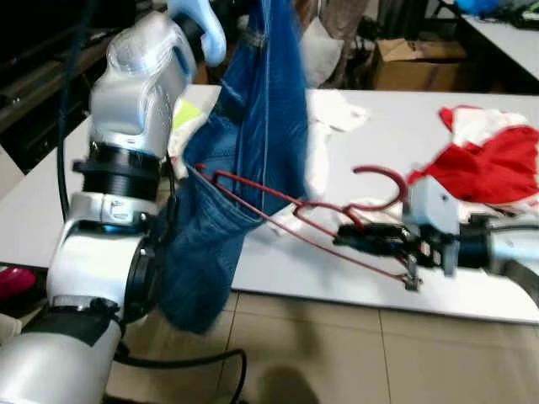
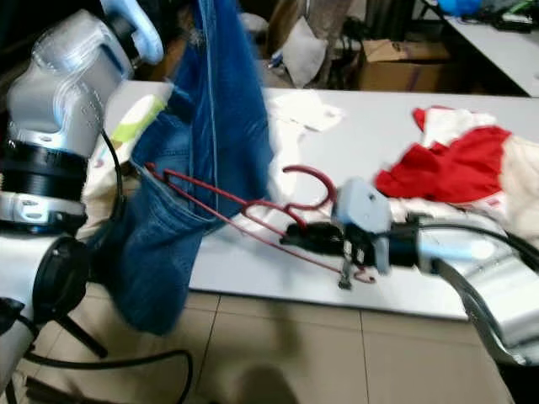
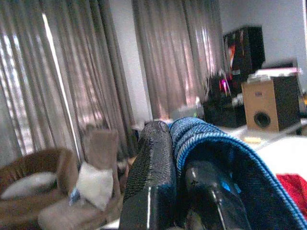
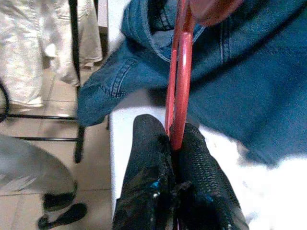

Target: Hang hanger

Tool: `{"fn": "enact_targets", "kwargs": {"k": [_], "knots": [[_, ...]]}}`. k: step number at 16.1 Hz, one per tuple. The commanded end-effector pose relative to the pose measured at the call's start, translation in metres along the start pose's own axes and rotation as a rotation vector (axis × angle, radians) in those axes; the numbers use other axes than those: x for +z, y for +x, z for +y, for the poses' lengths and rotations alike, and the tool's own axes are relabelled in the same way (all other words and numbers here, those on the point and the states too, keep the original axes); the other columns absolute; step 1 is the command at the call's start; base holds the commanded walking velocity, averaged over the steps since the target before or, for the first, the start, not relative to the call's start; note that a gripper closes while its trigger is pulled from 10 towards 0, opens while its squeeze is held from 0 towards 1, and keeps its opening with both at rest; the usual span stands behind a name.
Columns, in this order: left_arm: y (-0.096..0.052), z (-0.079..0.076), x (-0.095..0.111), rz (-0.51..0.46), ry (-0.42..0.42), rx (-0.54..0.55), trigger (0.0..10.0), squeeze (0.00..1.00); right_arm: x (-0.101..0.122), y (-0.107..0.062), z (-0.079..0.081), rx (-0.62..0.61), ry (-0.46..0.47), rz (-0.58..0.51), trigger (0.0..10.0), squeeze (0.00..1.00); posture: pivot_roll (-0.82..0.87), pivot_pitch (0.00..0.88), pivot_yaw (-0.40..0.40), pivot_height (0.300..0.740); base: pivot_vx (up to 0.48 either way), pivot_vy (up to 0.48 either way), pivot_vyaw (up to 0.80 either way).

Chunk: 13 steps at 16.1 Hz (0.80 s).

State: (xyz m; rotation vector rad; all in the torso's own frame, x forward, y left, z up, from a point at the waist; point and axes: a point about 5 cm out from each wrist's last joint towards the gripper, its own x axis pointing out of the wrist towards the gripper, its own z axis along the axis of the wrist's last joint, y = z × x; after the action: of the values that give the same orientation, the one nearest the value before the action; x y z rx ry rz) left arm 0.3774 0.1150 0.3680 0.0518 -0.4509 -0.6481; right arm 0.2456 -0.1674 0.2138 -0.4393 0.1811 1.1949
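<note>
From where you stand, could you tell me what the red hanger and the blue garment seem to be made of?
The red hanger looks like thin metal wire with a glossy red coating, though solid plastic is possible: its rods are slim and shiny. The blue garment looks like denim: matte woven cloth with pale stitched seams, hanging limp from the left tool.

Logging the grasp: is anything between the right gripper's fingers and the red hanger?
Nothing: in the right wrist view the right gripper fingers pinch the red hanger wire directly.
</note>
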Motion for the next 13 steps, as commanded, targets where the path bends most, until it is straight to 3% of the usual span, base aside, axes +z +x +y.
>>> {"fn": "enact_targets", "kwargs": {"k": [1, 3, 4, 5, 7, 9, 11, 13], "knots": [[-0.006, 0.009, 0.015, -0.044, -0.015, 0.022, 10.0, 0.00, -0.001, 0.008, -0.007, -0.020, -0.035, 0.030, 10.0, 0.00, -0.05, 0.000, 0.045, 0.740, 0.000, 0.000, 0.00], [-0.011, -0.002, 0.025, -0.071, -0.009, -0.034, 10.0, 0.00, 0.011, 0.012, -0.057, -0.253, -0.126, 0.053, 10.0, 0.00, -0.05, 0.000, 0.035, 0.740, 0.000, 0.000, 0.00], [-0.015, -0.006, 0.030, -0.089, -0.005, -0.052, 10.0, 0.00, 0.029, 0.006, -0.086, -0.391, -0.178, 0.027, 10.0, 0.00, -0.05, 0.000, 0.032, 0.740, 0.000, 0.000, 0.00], [-0.017, -0.007, 0.033, -0.101, -0.001, -0.053, 10.0, 0.00, 0.039, 0.003, -0.100, -0.470, -0.208, 0.005, 10.0, 0.00, -0.05, 0.000, 0.028, 0.740, 0.000, 0.000, 0.00], [-0.025, -0.005, 0.048, -0.192, 0.004, -0.044, 10.0, 0.00, 0.080, -0.010, -0.139, -0.764, -0.289, -0.144, 10.0, 0.00, -0.05, 0.000, 0.024, 0.740, 0.000, 0.000, 0.00], [-0.031, -0.004, 0.059, -0.253, 0.005, -0.037, 10.0, 0.00, 0.098, -0.013, -0.152, -0.854, -0.303, -0.245, 10.0, 0.00, -0.05, 0.000, 0.022, 0.740, 0.000, 0.000, 0.00], [-0.037, -0.001, 0.062, -0.282, 0.000, -0.003, 10.0, 0.00, 0.096, 0.008, -0.157, -0.846, -0.332, -0.301, 10.0, 0.00, -0.04, 0.000, 0.017, 0.740, 0.000, 0.000, 0.00], [-0.039, 0.000, 0.052, -0.260, 0.012, 0.026, 10.0, 0.00, 0.077, 0.027, -0.158, -0.816, -0.310, -0.285, 10.0, 0.00, -0.04, 0.000, 0.017, 0.740, 0.000, 0.000, 0.00]]}}
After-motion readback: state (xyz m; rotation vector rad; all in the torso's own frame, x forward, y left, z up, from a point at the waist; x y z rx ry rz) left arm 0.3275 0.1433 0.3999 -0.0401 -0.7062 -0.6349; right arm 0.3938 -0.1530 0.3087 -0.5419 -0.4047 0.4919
